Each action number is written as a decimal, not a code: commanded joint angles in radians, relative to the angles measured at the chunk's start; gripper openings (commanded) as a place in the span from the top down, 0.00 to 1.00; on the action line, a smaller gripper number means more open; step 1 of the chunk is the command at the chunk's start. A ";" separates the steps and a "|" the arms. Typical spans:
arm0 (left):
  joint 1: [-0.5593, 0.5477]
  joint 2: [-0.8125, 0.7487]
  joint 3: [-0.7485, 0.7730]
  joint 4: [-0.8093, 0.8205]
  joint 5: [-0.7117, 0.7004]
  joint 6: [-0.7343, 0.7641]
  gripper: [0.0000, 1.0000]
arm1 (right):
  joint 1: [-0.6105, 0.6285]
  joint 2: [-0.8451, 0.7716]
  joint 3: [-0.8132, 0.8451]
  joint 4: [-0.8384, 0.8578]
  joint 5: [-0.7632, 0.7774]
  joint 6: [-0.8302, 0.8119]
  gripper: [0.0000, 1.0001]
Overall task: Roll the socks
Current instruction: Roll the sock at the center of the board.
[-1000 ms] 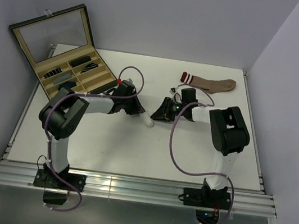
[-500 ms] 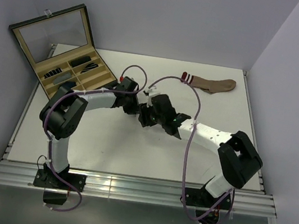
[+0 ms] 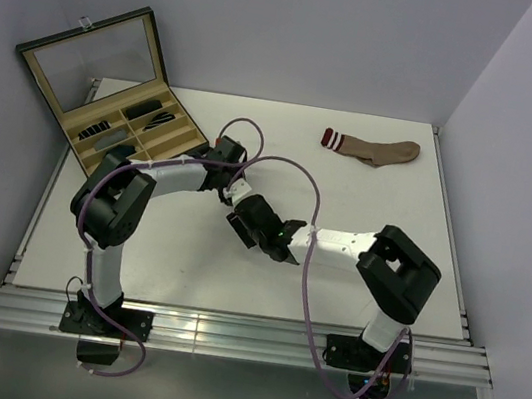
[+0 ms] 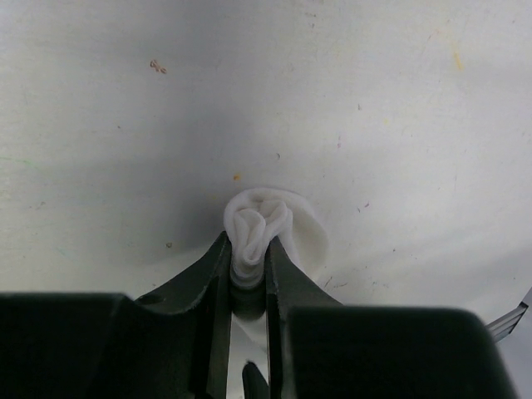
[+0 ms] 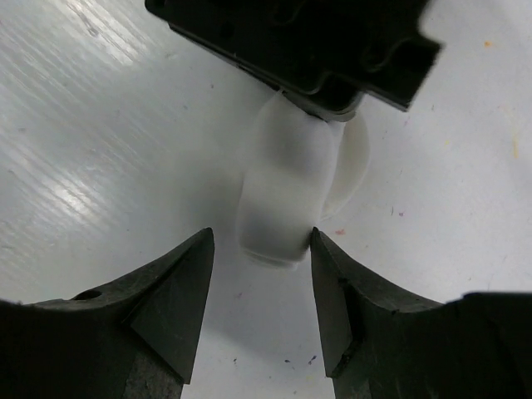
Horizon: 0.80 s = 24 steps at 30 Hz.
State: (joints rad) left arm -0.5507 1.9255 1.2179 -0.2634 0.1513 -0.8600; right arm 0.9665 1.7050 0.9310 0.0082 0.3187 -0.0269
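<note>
Top external view: newly swung across with right gripper [image 5: 262, 237], opened partway astride the white sock [image 5: 287, 191] pinched tight by left gripper [image 4: 248, 253], likely ready to regrip.

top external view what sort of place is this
Likely a robot lab test cell: white table boxed by plain walls, left arm and right arm bolted to an aluminium rail.
</note>
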 commanded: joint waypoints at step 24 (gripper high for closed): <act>-0.002 -0.088 -0.099 -0.047 -0.009 0.052 0.37 | -0.121 0.021 0.037 -0.074 -0.289 0.100 1.00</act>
State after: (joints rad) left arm -0.5465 1.8915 1.1732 -0.2649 0.1829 -0.8116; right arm 0.9180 1.7767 0.9634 -0.0349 0.2245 -0.0105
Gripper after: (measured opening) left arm 0.584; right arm 0.128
